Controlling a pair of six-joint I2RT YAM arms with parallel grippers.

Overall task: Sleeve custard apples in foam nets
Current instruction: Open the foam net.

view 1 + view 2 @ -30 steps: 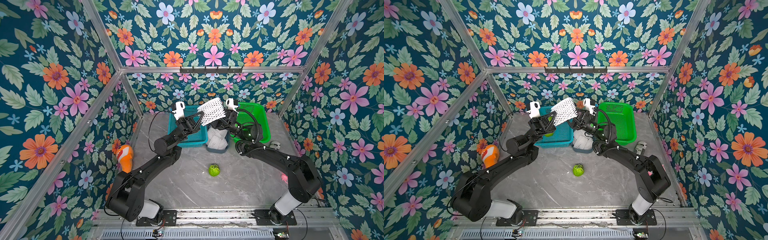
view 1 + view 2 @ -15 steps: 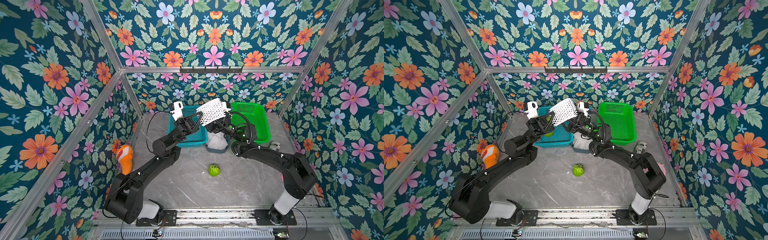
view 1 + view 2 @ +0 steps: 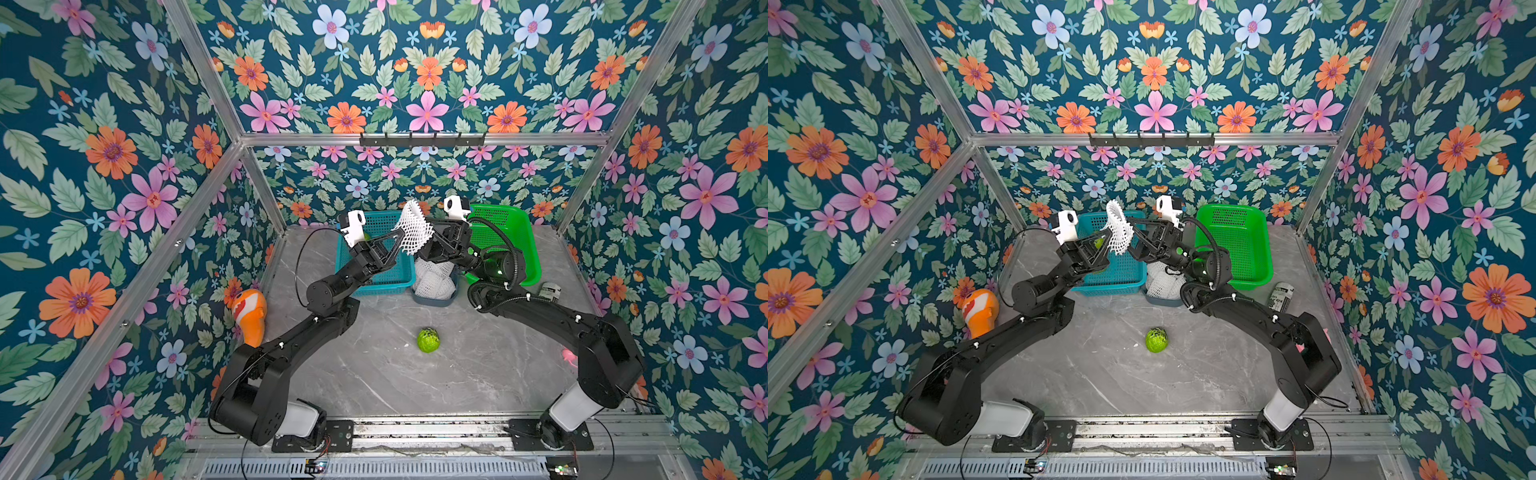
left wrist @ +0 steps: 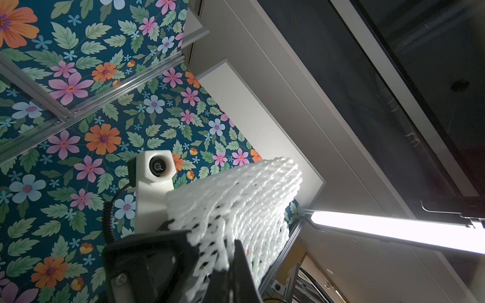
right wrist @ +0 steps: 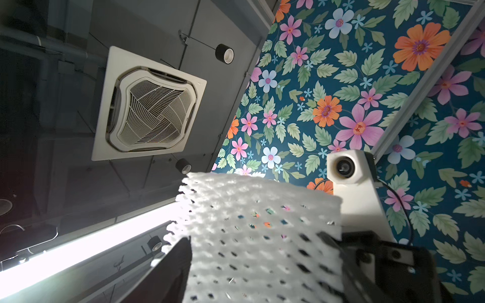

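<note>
A grey marbled tabletop (image 3: 374, 374) is enclosed by floral-papered walls (image 3: 424, 83). Near its middle a bright-green, bumpy custard apple (image 3: 428, 340) is seen lying alone. Farther back, above a small bin (image 3: 436, 301) stuffed with foam nets (image 3: 432, 280), one white diamond-mesh foam net (image 3: 413, 227) is held aloft. Its lower edge is pinched by the closed left gripper (image 3: 400, 243). The right gripper (image 3: 426, 237) is spread wide, with the net between its jaws.

Two custard apples (image 3: 1156, 340), two baskets (image 3: 1233, 245), one raised foam net (image 3: 1119, 232), one bin (image 3: 1162, 301)
</note>
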